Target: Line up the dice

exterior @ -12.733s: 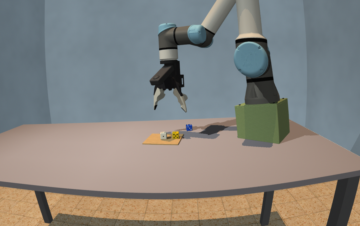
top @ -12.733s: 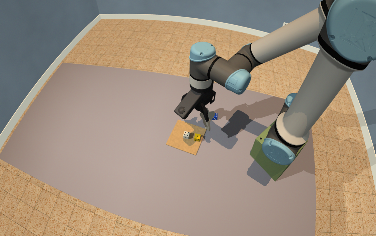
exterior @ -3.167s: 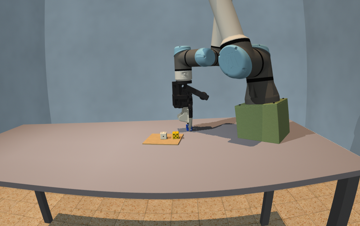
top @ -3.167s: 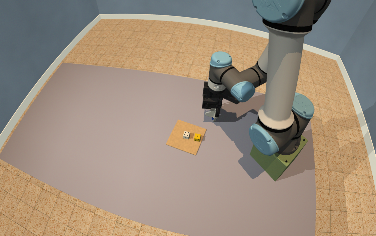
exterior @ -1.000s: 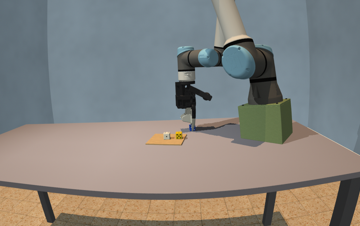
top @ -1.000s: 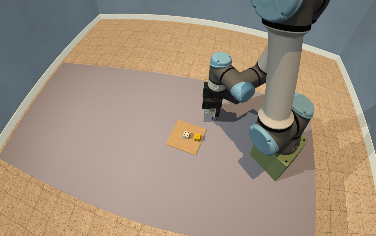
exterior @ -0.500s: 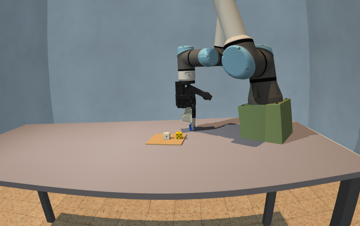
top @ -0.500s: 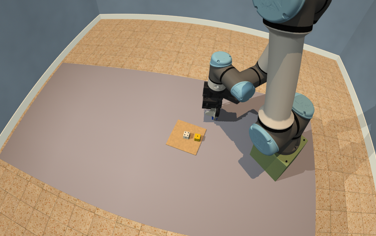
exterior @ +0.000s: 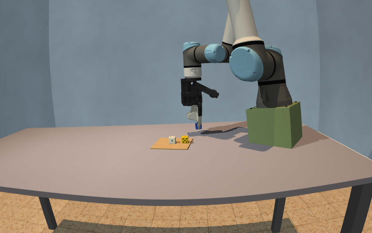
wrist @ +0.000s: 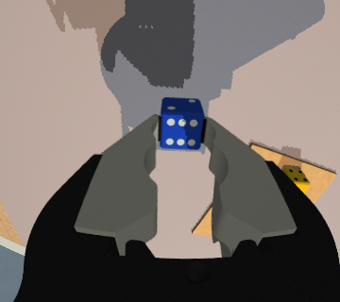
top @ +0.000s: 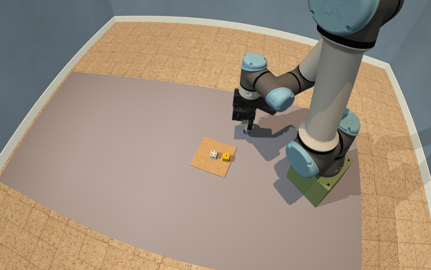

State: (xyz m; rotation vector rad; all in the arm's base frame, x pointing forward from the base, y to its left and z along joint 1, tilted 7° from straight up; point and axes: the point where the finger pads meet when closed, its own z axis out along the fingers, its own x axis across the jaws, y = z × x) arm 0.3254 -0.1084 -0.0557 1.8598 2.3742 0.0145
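Grey fingers of the gripper (wrist: 181,132), seen from the wrist, are closed nearly shut on the blue die (wrist: 181,125) at frame centre, one pad against each side face, the six-pip face toward the camera. In the exterior view the blue die hangs just above the table (exterior: 94,162), beyond the mat's (exterior: 164,144) right corner. On the mat, the yellow die (top: 225,156) and white die (top: 213,154) sit flat, just beside each other.

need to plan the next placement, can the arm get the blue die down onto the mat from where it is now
Probably yes. The gripper is shut on the blue die, lifted off the table beside the mat. The white die and yellow die leave bare mat around them.
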